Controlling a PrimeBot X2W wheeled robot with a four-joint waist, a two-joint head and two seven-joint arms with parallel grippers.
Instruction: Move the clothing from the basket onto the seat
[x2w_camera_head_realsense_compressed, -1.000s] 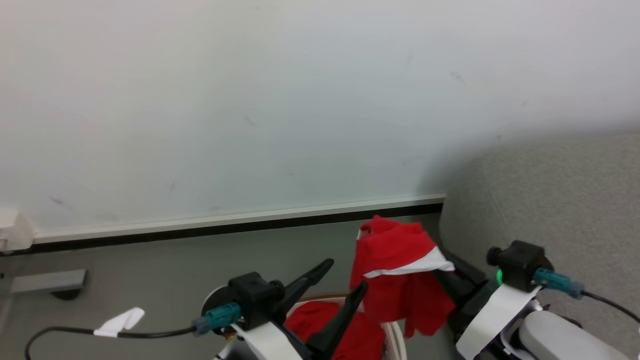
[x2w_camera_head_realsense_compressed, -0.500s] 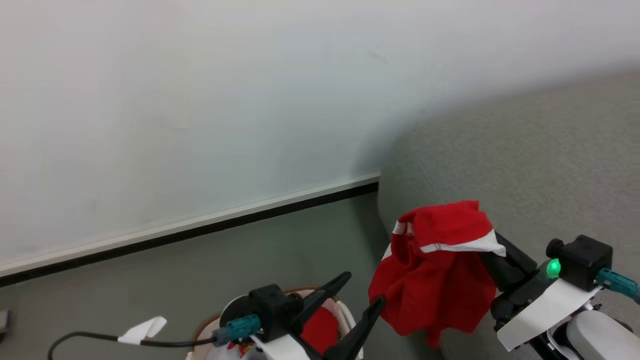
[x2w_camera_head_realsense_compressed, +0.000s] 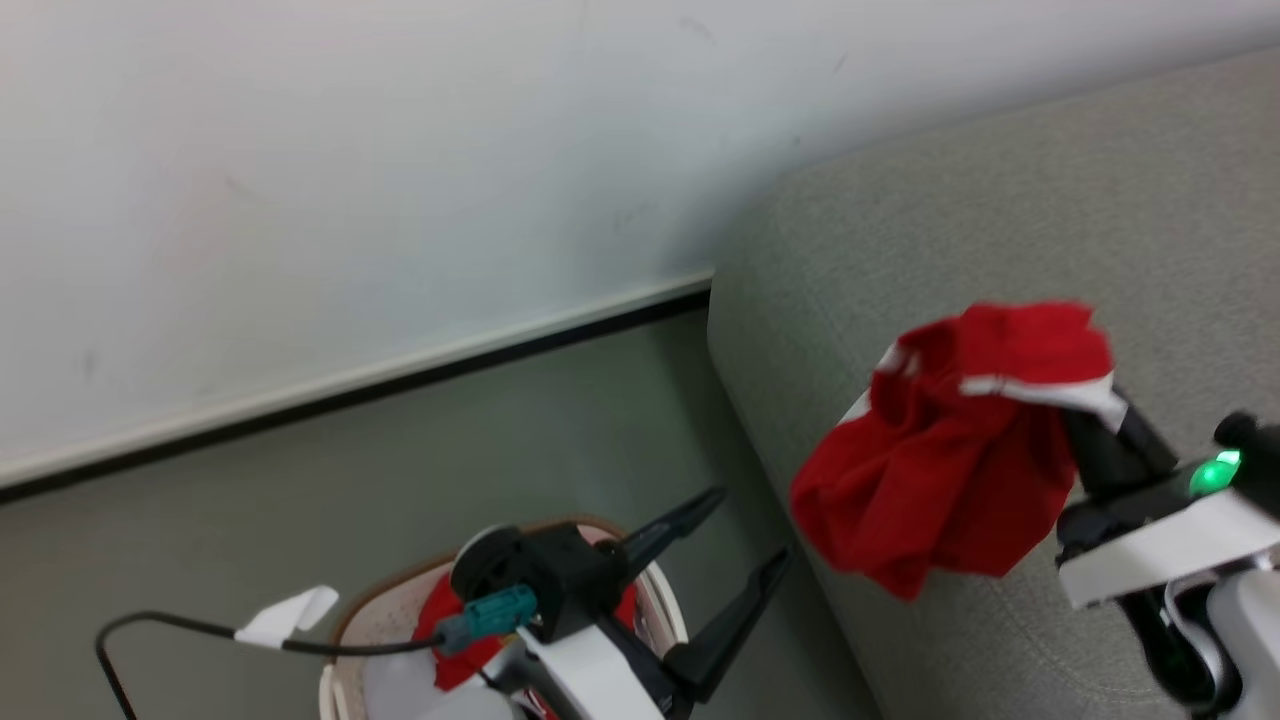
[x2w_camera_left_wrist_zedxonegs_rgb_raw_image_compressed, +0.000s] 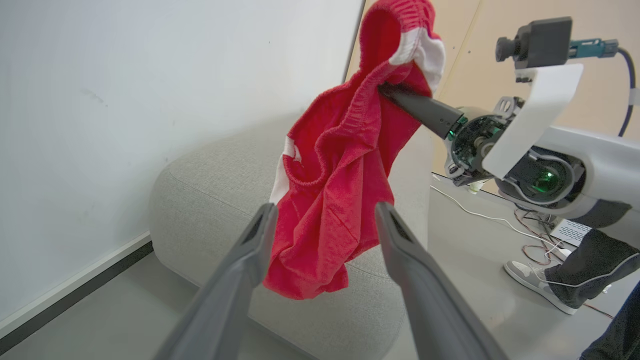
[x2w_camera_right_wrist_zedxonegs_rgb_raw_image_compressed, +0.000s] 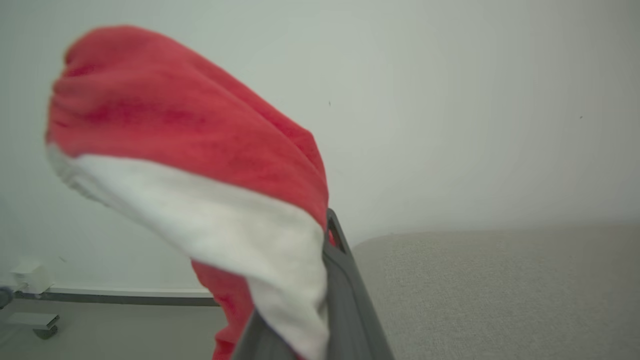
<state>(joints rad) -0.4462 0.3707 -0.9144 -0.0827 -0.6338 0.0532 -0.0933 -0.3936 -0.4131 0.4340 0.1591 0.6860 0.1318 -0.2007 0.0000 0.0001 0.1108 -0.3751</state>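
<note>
My right gripper (x2w_camera_head_realsense_compressed: 1088, 425) is shut on a red garment with a white stripe (x2w_camera_head_realsense_compressed: 955, 455), which hangs bunched over the front of the grey seat (x2w_camera_head_realsense_compressed: 1010, 190). The garment (x2w_camera_right_wrist_zedxonegs_rgb_raw_image_compressed: 175, 135) drapes over the gripper's dark fingers (x2w_camera_right_wrist_zedxonegs_rgb_raw_image_compressed: 345, 285) and hides the tips. My left gripper (x2w_camera_head_realsense_compressed: 752, 527) stands open and empty above the floor, beside the cream basket (x2w_camera_head_realsense_compressed: 395, 608). More red clothing (x2w_camera_head_realsense_compressed: 447, 650) lies in the basket. In the left wrist view the hanging garment (x2w_camera_left_wrist_zedxonegs_rgb_raw_image_compressed: 340, 165) shows between my open fingers (x2w_camera_left_wrist_zedxonegs_rgb_raw_image_compressed: 260, 235), off the seat (x2w_camera_left_wrist_zedxonegs_rgb_raw_image_compressed: 210, 195).
A white wall with a dark baseboard (x2w_camera_head_realsense_compressed: 350, 395) runs behind. A pale item (x2w_camera_head_realsense_compressed: 420, 690) lies in the basket. A person's shoe (x2w_camera_left_wrist_zedxonegs_rgb_raw_image_compressed: 530, 282) and loose cables (x2w_camera_left_wrist_zedxonegs_rgb_raw_image_compressed: 500, 220) are on the floor past the seat. A small white box (x2w_camera_right_wrist_zedxonegs_rgb_raw_image_compressed: 30, 272) sits by the wall.
The head camera has swung right, bringing the seat into view. My right gripper has carried the red garment from beside the basket to over the seat. The left gripper stays open.
</note>
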